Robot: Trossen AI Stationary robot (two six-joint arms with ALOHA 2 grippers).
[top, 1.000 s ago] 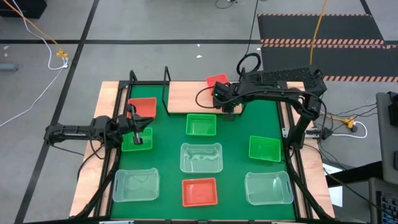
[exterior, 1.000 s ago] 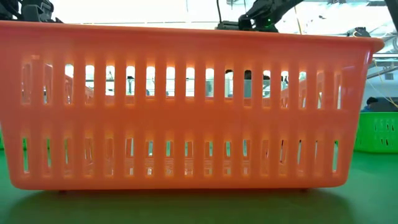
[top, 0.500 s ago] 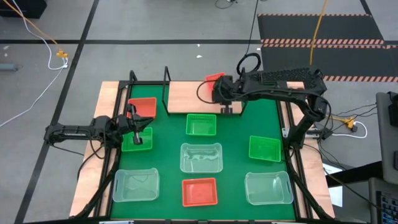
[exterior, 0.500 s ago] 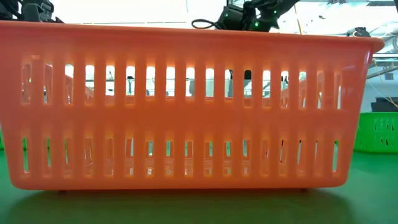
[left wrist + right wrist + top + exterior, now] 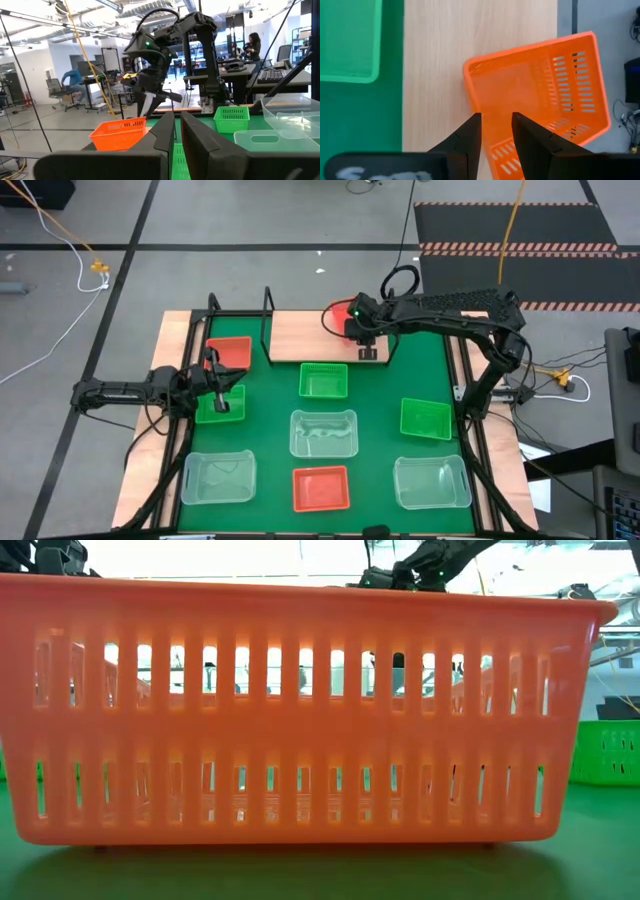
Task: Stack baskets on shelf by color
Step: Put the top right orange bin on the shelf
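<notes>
Your right pincer hangs over a red basket that lies on the wooden shelf at the far side of the tabletop. Its fingers are a little apart and hold nothing. Your left pincer waits over a green basket near the left edge, fingers nearly together.

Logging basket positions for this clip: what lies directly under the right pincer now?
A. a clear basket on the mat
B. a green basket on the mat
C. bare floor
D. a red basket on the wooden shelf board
D: the right wrist view shows the right pincer over a red basket lying on the shelf.
</notes>
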